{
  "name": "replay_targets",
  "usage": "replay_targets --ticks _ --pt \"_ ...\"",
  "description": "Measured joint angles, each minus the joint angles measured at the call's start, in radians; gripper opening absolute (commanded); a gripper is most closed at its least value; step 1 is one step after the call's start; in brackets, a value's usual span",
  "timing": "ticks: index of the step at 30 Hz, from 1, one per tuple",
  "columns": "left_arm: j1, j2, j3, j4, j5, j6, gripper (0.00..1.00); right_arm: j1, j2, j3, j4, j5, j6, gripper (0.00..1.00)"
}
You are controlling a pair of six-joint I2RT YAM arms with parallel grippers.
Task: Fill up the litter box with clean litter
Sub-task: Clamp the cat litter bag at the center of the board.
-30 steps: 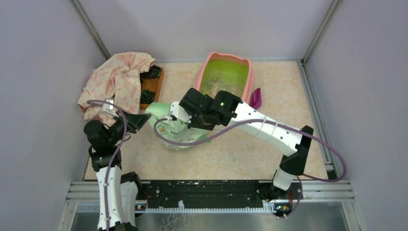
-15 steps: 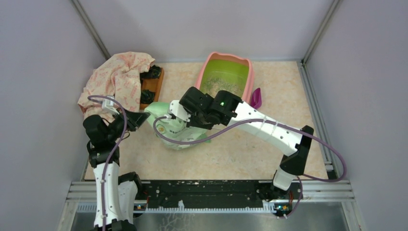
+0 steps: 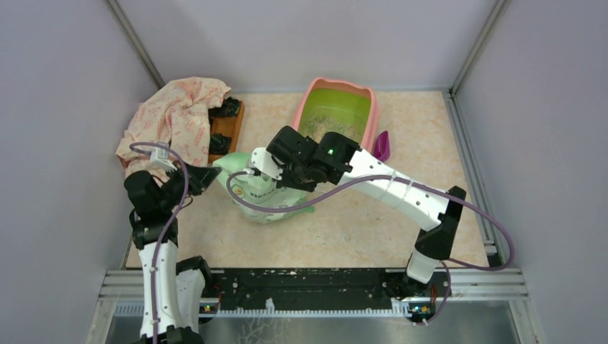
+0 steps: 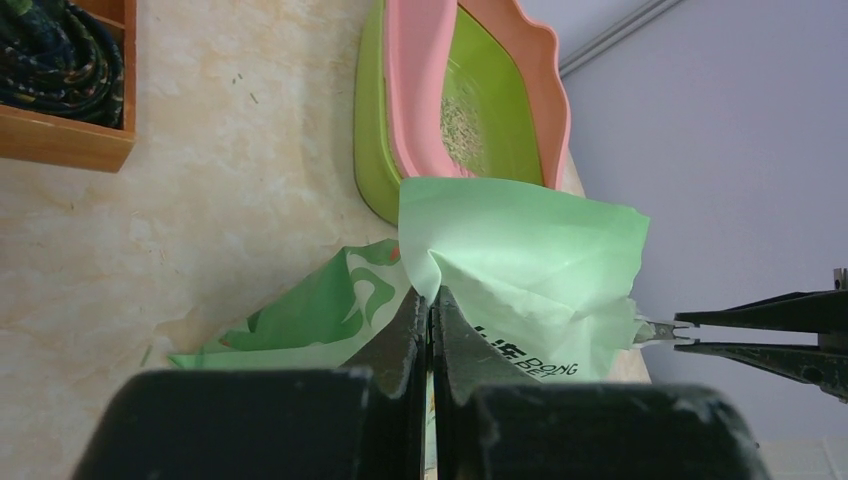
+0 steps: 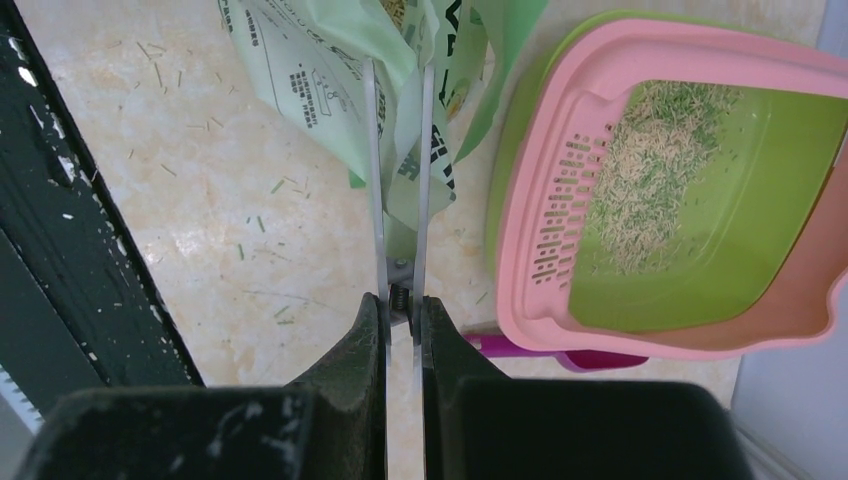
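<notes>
1. Pinching a top fold of the light green printed bag [image 4: 520,250], the left jaws are clamped on the film with no gap between them.
2. The bag sits near the middle of the tabletop [image 3: 358,222], at about 7 o'clock from the litter box [image 3: 348,104]. Its lower part rests crumpled on the surface and its top is lifted.
3. The right jaws are clamped on a thin two-bladed metal tool [image 5: 399,290] with a small spring between the blades. The blades run side by side and reach the bag's upper edge.
4. In the left wrist view the tool's tips touch the bag's edge at 3 o'clock from the pinched fold.
5. The litter box stands at 12 o'clock on the tabletop, near the back wall and just beyond the right arm's wrist. Its slotted pink ledge is on the side facing the bag.
6. Only a little litter [image 5: 635,190] lies inside the box as a thin, loose scatter of pale granules mixed with green slivers. It is thickest near the slotted ledge, and much of the green floor is bare.
7. A magenta scoop [image 3: 382,147] lies against the box at its 4 o'clock.
8. A pink patterned cloth [image 3: 176,118] is heaped at 10 o'clock, partly over a wooden tray [image 3: 228,129] holding dark items.
</notes>
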Motion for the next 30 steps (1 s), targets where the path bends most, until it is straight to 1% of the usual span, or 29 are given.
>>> replay_targets --ticks 17,26,30 --pt "0.017 0.001 -0.009 -0.012 -0.009 0.002 0.04 -0.014 0.064 0.088 -0.020 -0.038 -0.016 0.00" --pt "0.021 -0.006 -0.013 -0.012 -0.008 0.002 0.02 -0.015 0.066 0.091 -0.021 -0.050 -0.013 0.00" --pt "0.021 0.003 -0.012 -0.001 0.014 -0.006 0.01 -0.015 0.066 0.091 -0.024 -0.051 -0.011 0.00"
